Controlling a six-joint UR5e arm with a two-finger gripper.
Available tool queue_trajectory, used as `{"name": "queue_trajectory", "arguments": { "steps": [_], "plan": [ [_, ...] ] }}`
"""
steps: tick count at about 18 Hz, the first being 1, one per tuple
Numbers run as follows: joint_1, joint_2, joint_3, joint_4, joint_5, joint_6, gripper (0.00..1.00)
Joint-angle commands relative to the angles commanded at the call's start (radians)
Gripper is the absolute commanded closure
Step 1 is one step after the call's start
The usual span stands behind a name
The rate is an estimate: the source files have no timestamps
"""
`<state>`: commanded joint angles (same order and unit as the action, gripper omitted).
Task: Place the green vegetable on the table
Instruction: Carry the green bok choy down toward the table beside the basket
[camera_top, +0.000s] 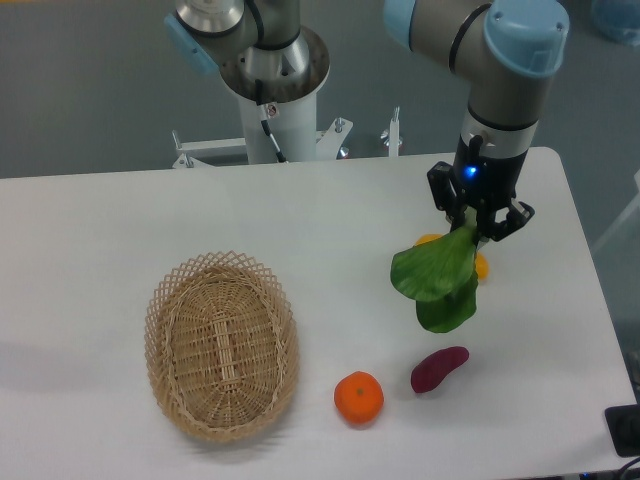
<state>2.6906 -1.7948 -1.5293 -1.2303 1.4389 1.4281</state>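
Observation:
The green vegetable (438, 278) hangs leaves-down from my gripper (478, 224), which is shut on its pale stem end. Its broad dark green leaves dangle over the right part of the white table (120, 230). Whether the lowest leaf touches the tabletop cannot be told. The arm comes down from the upper right, and the gripper stands above and slightly right of the leaves.
A yellow fruit (481, 265) lies mostly hidden behind the leaves. A purple sweet potato (439, 369) and an orange (359, 397) sit near the front edge. An oval wicker basket (221, 345) stands at the front left. The robot base (272, 90) is at the back.

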Motion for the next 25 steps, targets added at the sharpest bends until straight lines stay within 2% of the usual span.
{"name": "queue_trajectory", "arguments": {
  "steps": [4,7,9,12,14,18,21,25],
  "plan": [
    [-0.006,0.017,-0.064,0.028,-0.002,0.002,0.63],
    [-0.009,0.031,-0.138,0.081,0.000,0.000,0.63],
    [-0.012,0.049,-0.210,0.156,0.002,-0.002,0.63],
    [-0.021,0.057,-0.323,0.300,0.006,-0.012,0.63],
    [-0.041,0.055,-0.374,0.351,0.021,-0.017,0.63],
    [-0.093,0.026,-0.416,0.394,0.090,-0.047,0.63],
    [-0.124,-0.014,-0.416,0.394,0.101,-0.090,0.63],
    [-0.146,-0.034,-0.419,0.393,0.120,-0.097,0.63]
  ]
}}
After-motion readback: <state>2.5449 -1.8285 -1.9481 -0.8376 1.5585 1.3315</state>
